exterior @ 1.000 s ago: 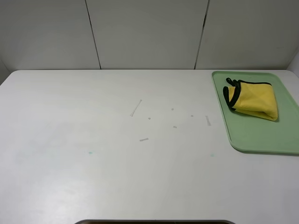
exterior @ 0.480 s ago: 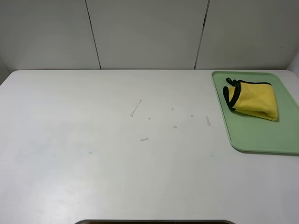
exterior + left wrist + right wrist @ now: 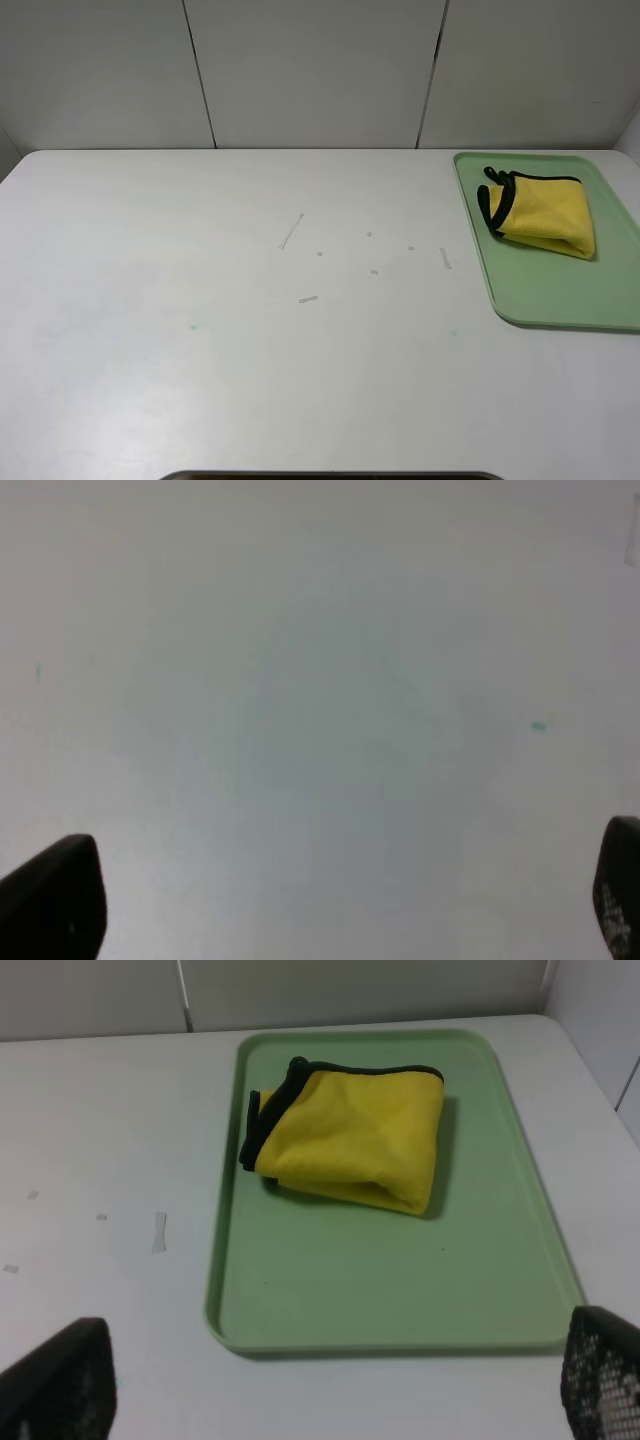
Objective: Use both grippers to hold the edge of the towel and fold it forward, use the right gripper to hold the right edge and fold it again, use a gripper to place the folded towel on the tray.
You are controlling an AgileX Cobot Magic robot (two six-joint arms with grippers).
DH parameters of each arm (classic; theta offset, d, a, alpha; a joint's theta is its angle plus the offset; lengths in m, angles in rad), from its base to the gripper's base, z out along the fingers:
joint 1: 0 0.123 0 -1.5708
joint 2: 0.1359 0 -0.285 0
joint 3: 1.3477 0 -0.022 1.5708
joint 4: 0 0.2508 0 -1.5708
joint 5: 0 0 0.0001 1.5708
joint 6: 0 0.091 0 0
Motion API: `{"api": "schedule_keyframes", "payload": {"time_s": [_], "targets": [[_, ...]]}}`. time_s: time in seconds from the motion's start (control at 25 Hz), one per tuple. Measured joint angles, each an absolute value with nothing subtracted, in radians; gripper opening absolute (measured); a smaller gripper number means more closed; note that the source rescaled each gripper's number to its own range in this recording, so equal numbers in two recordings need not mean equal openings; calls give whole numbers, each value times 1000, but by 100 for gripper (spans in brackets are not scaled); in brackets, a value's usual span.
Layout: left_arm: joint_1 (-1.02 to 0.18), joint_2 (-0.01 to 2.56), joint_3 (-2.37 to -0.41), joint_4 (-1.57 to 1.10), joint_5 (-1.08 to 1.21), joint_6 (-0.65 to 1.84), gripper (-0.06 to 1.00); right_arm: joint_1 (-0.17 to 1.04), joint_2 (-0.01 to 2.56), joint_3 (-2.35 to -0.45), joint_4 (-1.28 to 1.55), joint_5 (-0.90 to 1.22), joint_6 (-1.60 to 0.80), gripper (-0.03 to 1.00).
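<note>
The yellow towel [image 3: 540,212] lies folded into a small bundle on the far part of the pale green tray [image 3: 560,295] at the right of the table. Its black-trimmed edge [image 3: 497,200] faces left. The right wrist view shows the towel [image 3: 355,1145] on the tray [image 3: 390,1290], with my right gripper [image 3: 335,1385] open and drawn back over the table in front of the tray, nothing between its fingers [image 3: 60,1380]. My left gripper [image 3: 335,895] is open over bare white table, its fingertips [image 3: 55,900] wide apart. Neither arm appears in the exterior high view.
The white table [image 3: 200,380] carries a few small scraps of tape [image 3: 291,231] near its middle and faint teal marks [image 3: 193,327]. Grey wall panels stand behind. The tray reaches the right edge of the exterior high view.
</note>
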State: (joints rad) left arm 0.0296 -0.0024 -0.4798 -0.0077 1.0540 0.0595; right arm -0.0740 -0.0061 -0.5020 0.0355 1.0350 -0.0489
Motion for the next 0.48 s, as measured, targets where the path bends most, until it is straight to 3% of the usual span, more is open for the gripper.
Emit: {"api": "schedule_keyframes", "payload": {"time_s": [0.48], "targets": [[30,-2,-480,-8,1054,59,100,-74,-6,-502,35,1035,-49,100]]}}
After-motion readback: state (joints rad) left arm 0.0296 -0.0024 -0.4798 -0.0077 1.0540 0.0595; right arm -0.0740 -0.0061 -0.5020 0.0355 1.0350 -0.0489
